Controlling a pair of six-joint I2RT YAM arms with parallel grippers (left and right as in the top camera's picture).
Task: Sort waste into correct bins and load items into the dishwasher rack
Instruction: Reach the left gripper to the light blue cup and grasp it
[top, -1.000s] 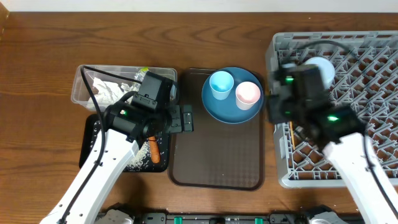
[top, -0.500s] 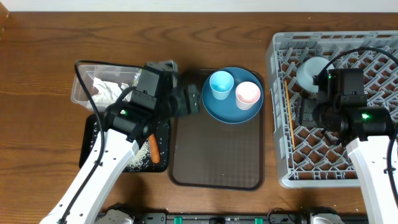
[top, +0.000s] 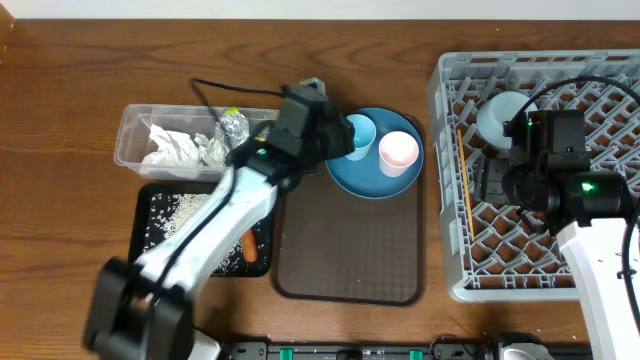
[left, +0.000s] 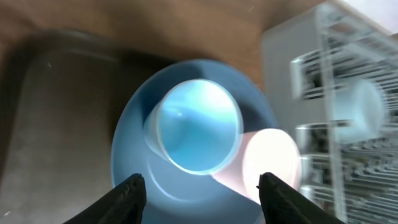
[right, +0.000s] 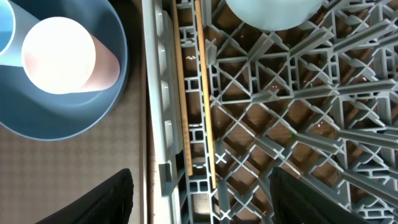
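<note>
Left pincer (left: 202, 186) — spread above blue cup (left: 196, 124)

Bench (top: 100, 70): wood, dark brown grain, low sheen noted. Rack (top: 600, 90): grey moulded plastic, matt. Tub (top: 125, 138): clear plastic; crumpled paper napkins (top: 170, 150) and crinkled shiny foil (top: 232, 127) seen through it. Serving tray (top: 350, 250): brown, finely textured. Plate (top: 365, 185): blue, smooth.

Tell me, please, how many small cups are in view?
2. The light blue cup and the pink cup stand side by side on the dark blue plate; the left arm might hide another.
</note>
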